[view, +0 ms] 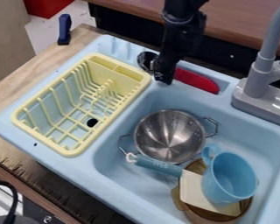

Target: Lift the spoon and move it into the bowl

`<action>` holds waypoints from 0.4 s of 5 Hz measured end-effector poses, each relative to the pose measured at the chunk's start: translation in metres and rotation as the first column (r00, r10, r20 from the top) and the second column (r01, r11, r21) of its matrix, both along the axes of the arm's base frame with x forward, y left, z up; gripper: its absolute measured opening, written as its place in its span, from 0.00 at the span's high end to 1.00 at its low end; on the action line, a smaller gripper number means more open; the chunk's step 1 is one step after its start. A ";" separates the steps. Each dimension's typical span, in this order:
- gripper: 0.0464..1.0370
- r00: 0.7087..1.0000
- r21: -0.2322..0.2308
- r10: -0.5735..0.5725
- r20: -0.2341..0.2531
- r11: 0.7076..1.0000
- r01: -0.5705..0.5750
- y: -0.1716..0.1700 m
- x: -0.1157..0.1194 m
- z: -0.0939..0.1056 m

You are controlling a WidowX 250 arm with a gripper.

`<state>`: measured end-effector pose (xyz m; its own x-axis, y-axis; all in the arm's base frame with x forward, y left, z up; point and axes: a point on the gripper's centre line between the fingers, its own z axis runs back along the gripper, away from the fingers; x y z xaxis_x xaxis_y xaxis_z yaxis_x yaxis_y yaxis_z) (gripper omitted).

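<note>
- Blue sink [60,162] on a wooden table [16,94]
- Metal bowl [167,136] inside it
- Pincer [161,77] between spoon [145,59] and red utensil [197,81]; open or closed, I cannot tell

faint print on teal handle [159,165], too unclear to read

Shiny metal bowl [169,136]; worn, rough wood counter [15,98].

A robot lab with a toy kitchen, judging by the black robot arm [180,33] over a pale blue toy sink [116,153] with a grey faucet [259,74] and yellow rack [78,151], set on a worn wooden table [11,98], is what shows here.
</note>
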<state>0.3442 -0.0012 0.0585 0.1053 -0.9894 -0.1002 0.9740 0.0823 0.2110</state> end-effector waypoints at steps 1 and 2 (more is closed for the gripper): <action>0.30 0.998 -0.024 -0.020 -0.064 1.000 0.018 0.000 -0.006 0.000; 0.59 0.987 -0.047 -0.021 -0.159 0.999 0.013 0.002 -0.004 -0.003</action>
